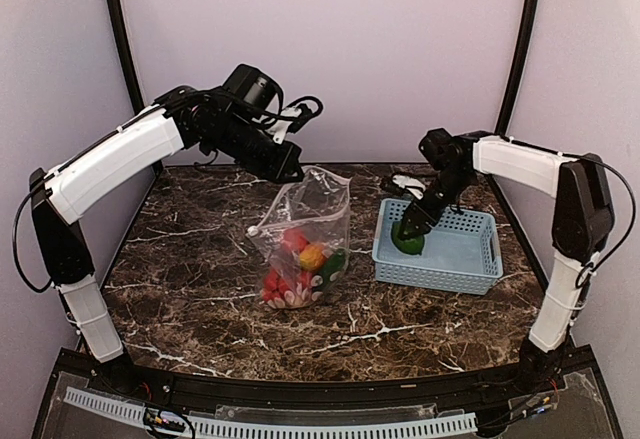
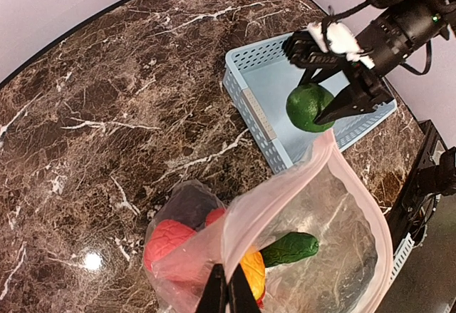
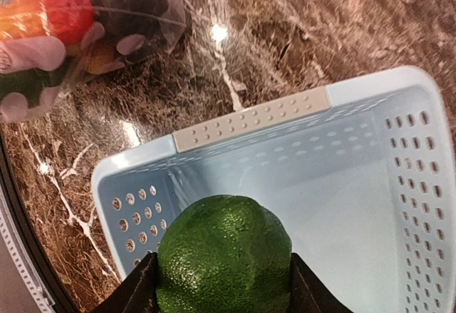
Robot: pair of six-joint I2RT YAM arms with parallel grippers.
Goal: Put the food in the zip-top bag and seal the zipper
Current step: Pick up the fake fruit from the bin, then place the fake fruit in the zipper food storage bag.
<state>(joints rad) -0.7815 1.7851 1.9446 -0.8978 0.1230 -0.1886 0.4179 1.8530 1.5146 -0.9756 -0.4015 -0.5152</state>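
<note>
- The zip-top bag (image 1: 318, 221) stands upright near the middle of the dark marble table (image 1: 180, 259). Its bottom rests on the tabletop and its mouth is lifted and open.
- The zipper (image 2: 278, 181), a pinkish strip, runs round the mouth in a wide loop. Its two sides are well apart, not pressed together.
- Most of the food lies at the bottom of the bag. I can see red-pink strawberries (image 2: 167, 245) and an orange-red piece (image 2: 254, 274). A long green vegetable (image 2: 288, 249) lies beside the others.
- The left gripper (image 1: 296, 171) reaches in from the left at the bag's top edge. Its fingers are pressed tight together with the rim of the bag pinched between them, and that holds the mouth up.
- One piece of food is outside the bag: a green bumpy ball (image 3: 224, 256). It sits inside the light-blue basket (image 1: 445, 277), at the end nearest the bag.
- The right gripper (image 1: 408, 237) comes down over that ball with one finger on each side.
- Its fingertips (image 3: 139, 291) lie against the ball's flanks, so the jaws stand only as far apart as the ball is wide.
- I cannot tell from here whether the ball rests on the basket floor or hangs just above it.
- The basket stands on the table just to the right of the bag, near it but not touching.
</note>
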